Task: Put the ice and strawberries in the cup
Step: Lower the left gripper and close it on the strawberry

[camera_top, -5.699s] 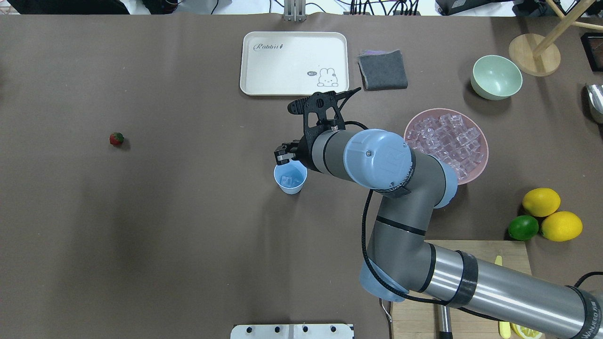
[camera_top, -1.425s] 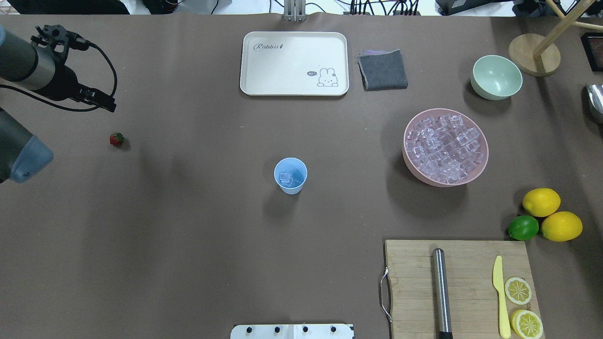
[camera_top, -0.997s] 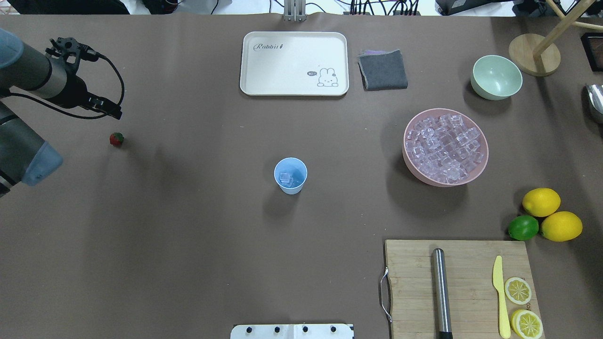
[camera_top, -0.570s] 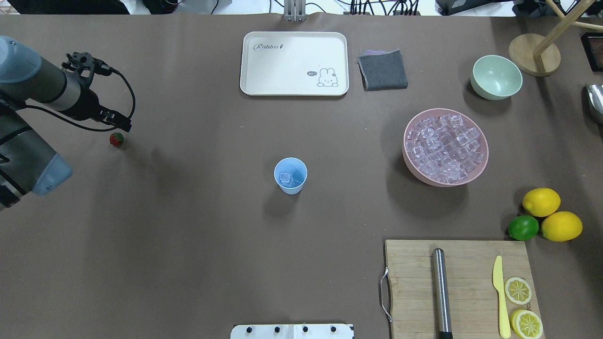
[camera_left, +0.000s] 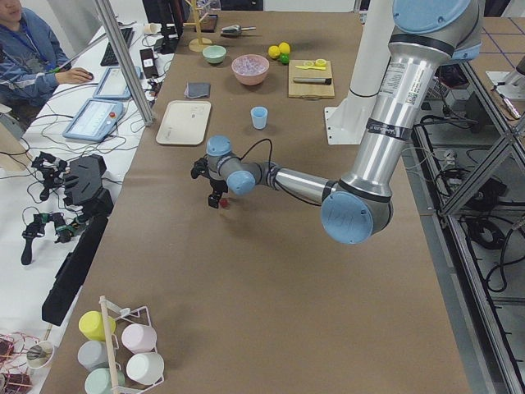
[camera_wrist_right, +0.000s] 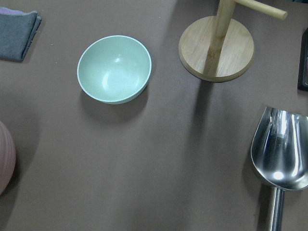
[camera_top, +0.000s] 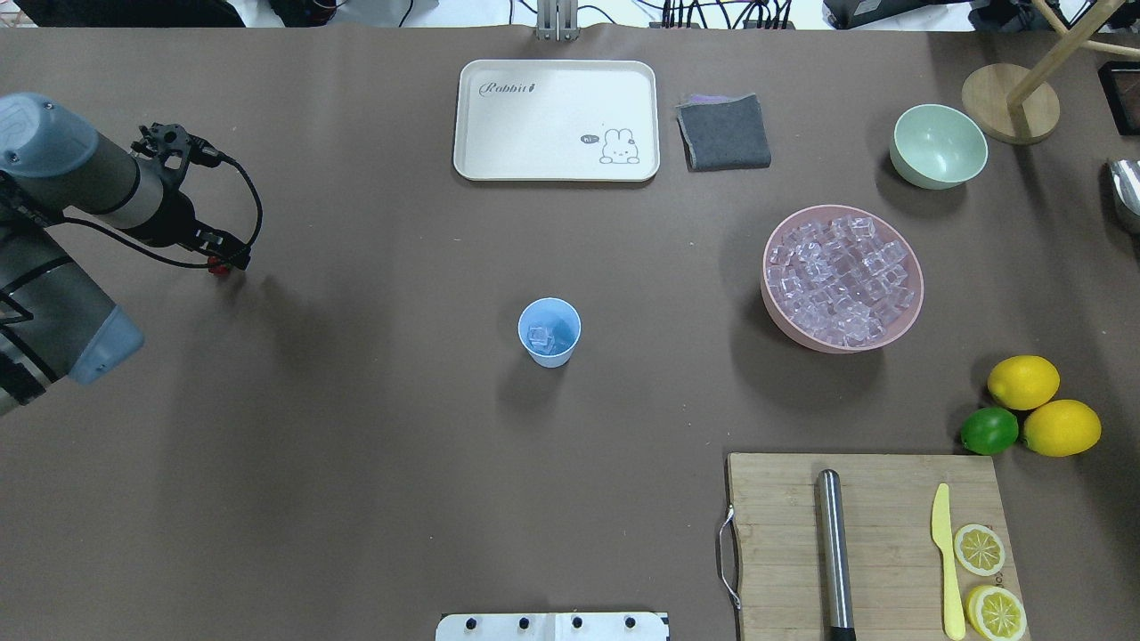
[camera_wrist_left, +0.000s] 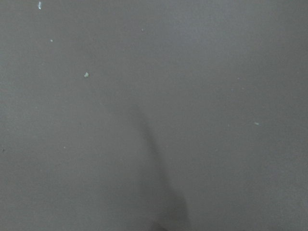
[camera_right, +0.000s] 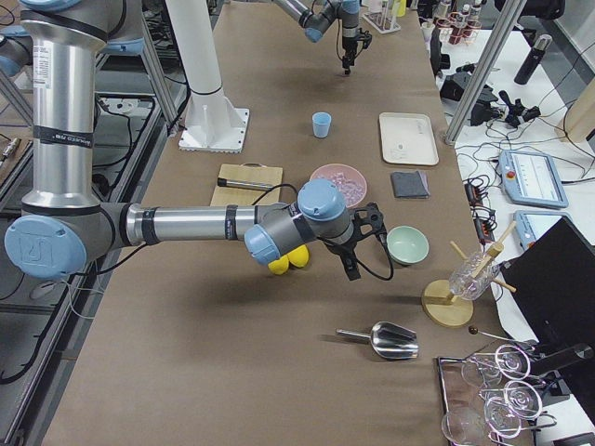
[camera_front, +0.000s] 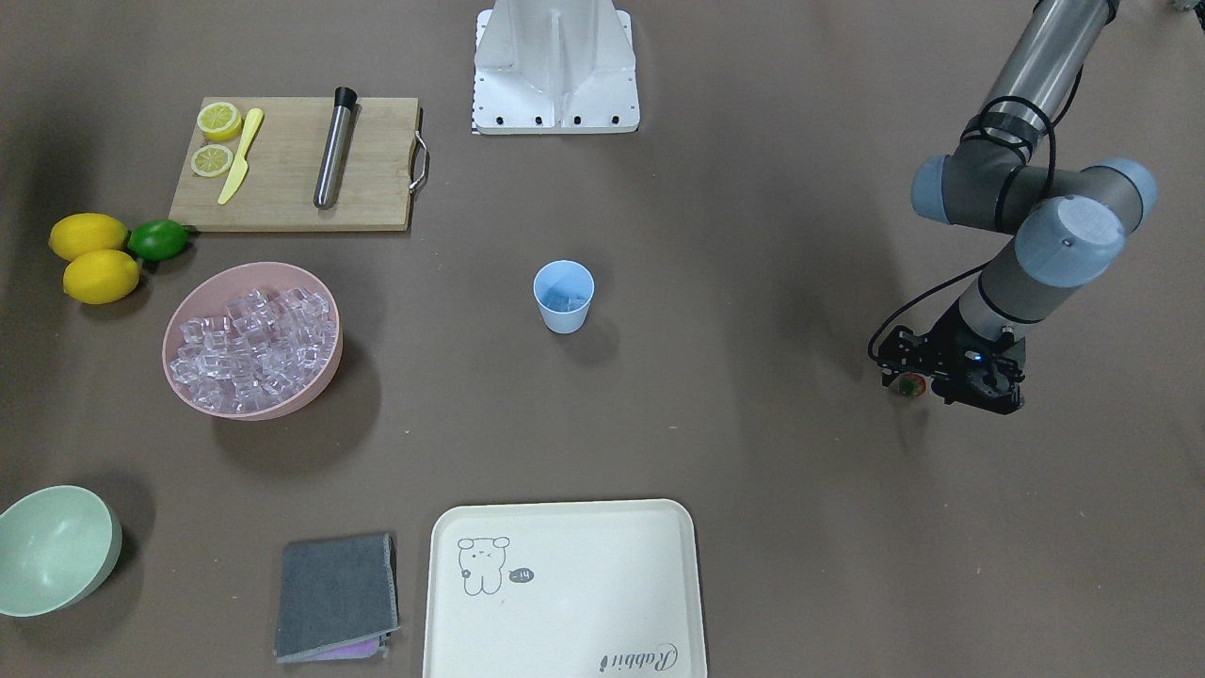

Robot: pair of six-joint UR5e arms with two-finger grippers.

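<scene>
**Left gripper poised at the strawberry**

The left gripper (camera_top: 226, 256) hangs low over the table; its jaw spread cannot be made out. The strawberry (camera_top: 215, 266) peeks out from beneath its tips, with contact unclear. The cup (camera_top: 549, 331), holding ice (camera_top: 539, 336), stands well apart toward the robot's right.

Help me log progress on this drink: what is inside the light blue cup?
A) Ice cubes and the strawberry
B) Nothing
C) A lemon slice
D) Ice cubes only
D: the cup holds only clear ice, while the strawberry is far from it across the table.
</scene>
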